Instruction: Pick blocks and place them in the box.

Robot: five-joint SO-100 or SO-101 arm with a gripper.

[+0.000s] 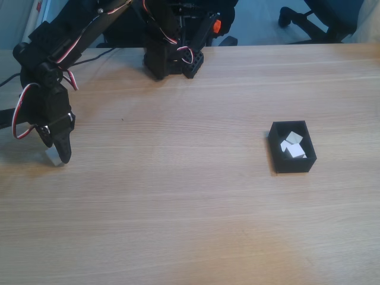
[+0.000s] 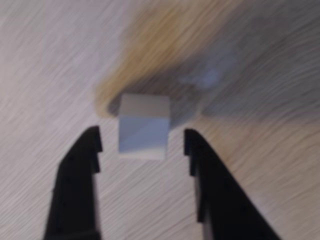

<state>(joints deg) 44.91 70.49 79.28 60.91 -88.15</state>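
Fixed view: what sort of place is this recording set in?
Probably an office or lab desk. The arm is mounted on a light wooden table, an office chair base stands on the floor behind it, and a small black box sits on the table.

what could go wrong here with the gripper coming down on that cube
1. In the wrist view the open gripper straddles the cube, and the cube sits square to the fingers, but closing with the gripper turned could twist it or squeeze it out.
2. The cube lies about midway between the fingers, but if the gripper drifts sideways, one finger may push it first.
3. The box already holds cubes and sits far across the table; a weak grip could drop it on the way.
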